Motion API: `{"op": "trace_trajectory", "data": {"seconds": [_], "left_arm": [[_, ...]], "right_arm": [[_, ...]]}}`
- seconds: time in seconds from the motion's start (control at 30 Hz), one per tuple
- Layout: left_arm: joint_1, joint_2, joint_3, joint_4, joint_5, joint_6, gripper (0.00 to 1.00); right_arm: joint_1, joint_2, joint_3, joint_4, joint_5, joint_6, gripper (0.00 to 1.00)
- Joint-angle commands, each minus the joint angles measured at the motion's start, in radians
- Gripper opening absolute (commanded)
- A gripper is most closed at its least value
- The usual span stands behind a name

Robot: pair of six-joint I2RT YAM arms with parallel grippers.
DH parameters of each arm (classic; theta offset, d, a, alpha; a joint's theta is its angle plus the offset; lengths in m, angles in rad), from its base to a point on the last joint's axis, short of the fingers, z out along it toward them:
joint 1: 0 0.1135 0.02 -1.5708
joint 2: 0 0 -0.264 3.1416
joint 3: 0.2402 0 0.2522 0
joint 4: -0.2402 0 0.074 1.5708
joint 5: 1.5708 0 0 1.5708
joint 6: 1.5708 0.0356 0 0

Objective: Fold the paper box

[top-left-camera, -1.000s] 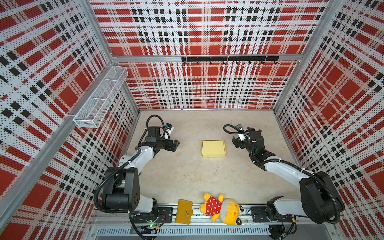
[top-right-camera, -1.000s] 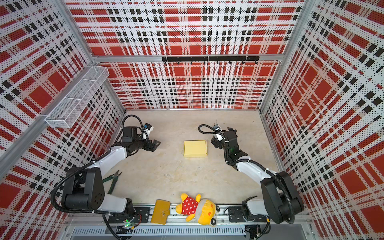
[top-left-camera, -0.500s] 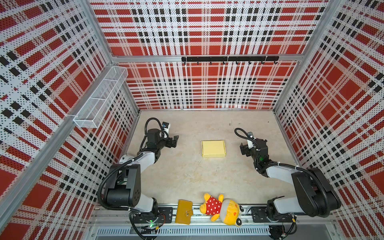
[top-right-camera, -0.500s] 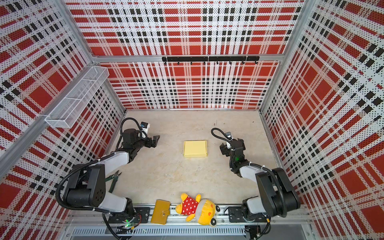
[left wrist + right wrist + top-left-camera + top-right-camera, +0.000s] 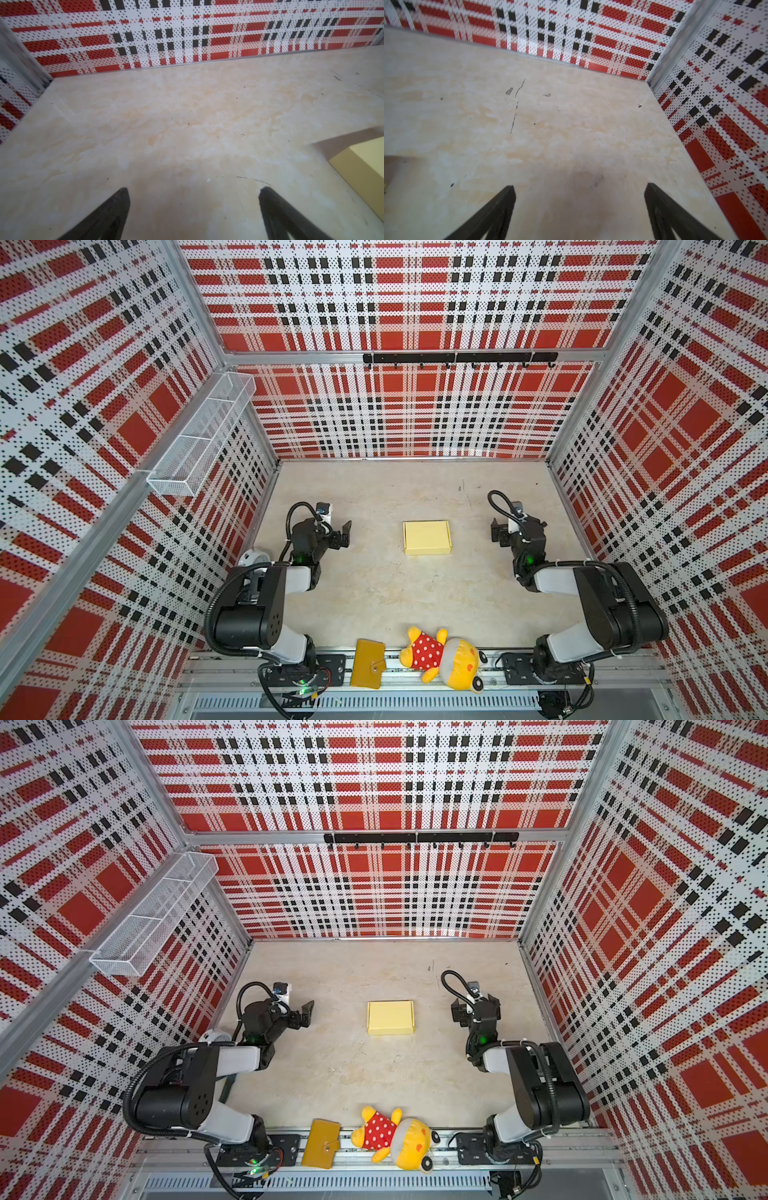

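Paper box (image 5: 427, 537) closed on table (image 5: 374, 593), left hand (image 5: 192, 190) and right hand (image 5: 579, 188) spread wide, well apart from it

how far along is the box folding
Done, it seems: the paper box lies closed and flat on the table. In hand: nothing; the left gripper and right gripper are open, each to one side, apart from it. Left: apparently nothing I can see.

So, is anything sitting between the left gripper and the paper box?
Nothing visible. In both top views, only bare table lies between the open left gripper and the paper box. The plush toy and wallet lie well off that line.
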Motion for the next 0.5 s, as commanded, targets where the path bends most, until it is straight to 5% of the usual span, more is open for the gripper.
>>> {"op": "trace_trajectory", "data": {"seconds": [0.0, 0.13, 0.47], "left_arm": [[-0.005, 0.052, -0.050, 0.220, -0.077, -0.032, 0.99], [-0.030, 0.041, -0.010, 0.124, -0.204, -0.042, 0.99], [-0.035, 0.036, -0.018, 0.136, -0.211, -0.041, 0.99]], "right_arm": [[-0.048, 0.042, -0.065, 0.220, -0.036, 0.113, 1.00], [-0.049, 0.048, -0.006, 0.106, 0.038, 0.135, 1.00], [-0.049, 0.043, -0.007, 0.109, 0.036, 0.135, 1.00]]}}
